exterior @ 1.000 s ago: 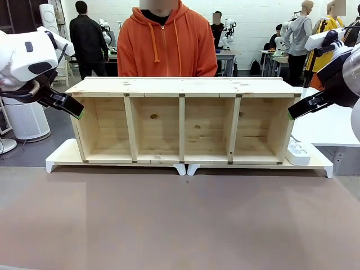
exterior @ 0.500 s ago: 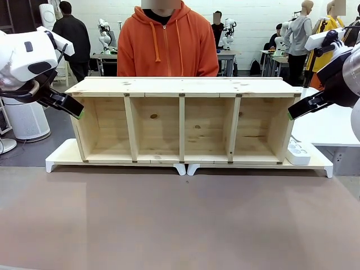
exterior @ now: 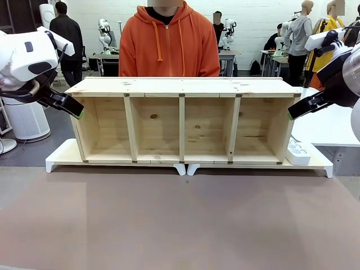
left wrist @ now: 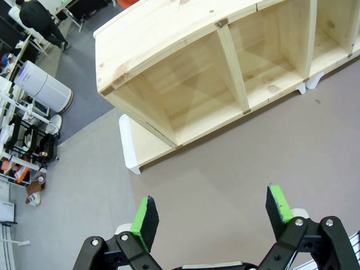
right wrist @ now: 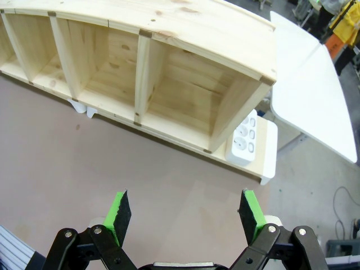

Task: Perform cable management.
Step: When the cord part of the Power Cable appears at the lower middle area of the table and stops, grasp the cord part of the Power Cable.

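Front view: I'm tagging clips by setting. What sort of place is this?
Probably a robotics lab or workshop. The left gripper and right gripper flank a shelf on a table, and worktables stand in the open room behind.

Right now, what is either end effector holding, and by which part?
Nothing is held: the left end effector and right end effector are both open and empty.
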You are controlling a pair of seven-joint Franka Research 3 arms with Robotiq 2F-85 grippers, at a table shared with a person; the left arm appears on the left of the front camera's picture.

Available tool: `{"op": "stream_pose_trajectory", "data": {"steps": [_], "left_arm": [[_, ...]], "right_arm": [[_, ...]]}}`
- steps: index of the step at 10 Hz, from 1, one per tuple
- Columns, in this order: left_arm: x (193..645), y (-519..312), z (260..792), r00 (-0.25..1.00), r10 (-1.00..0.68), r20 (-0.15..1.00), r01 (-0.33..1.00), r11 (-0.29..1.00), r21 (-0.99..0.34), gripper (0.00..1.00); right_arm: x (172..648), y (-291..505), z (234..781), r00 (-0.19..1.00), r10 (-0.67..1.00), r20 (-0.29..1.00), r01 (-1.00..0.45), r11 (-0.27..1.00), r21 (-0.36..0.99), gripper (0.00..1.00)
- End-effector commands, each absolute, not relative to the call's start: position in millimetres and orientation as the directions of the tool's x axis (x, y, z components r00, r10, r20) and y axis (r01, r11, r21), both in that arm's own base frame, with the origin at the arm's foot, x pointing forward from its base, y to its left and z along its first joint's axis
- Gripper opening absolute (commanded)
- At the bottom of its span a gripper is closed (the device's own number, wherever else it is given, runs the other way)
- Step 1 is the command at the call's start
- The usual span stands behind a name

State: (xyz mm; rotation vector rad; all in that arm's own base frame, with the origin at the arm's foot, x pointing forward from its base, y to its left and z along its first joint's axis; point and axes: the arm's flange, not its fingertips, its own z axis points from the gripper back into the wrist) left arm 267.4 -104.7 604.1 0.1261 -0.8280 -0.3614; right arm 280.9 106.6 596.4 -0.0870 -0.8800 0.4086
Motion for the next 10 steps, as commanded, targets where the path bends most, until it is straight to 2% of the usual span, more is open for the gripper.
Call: {"op": "stream_pose_trajectory", "data": {"steps": [1, 10], "left_arm": [[269.7, -105.6, 604.7, 0.608, -0.37, 0.703, 0.27, 0.928, 0.256, 1.0], [269.7, -105.6, 604.7, 0.608, -0.37, 0.703, 0.27, 0.928, 0.256, 1.0]], "right_arm": [[282.9, 106.5, 595.7, 0.562, 0.387, 0.731, -0.313, 0.918, -0.245, 1.0], [282.9, 106.5, 595.7, 0.562, 0.387, 0.731, -0.313, 0.918, -0.245, 1.0]]}}
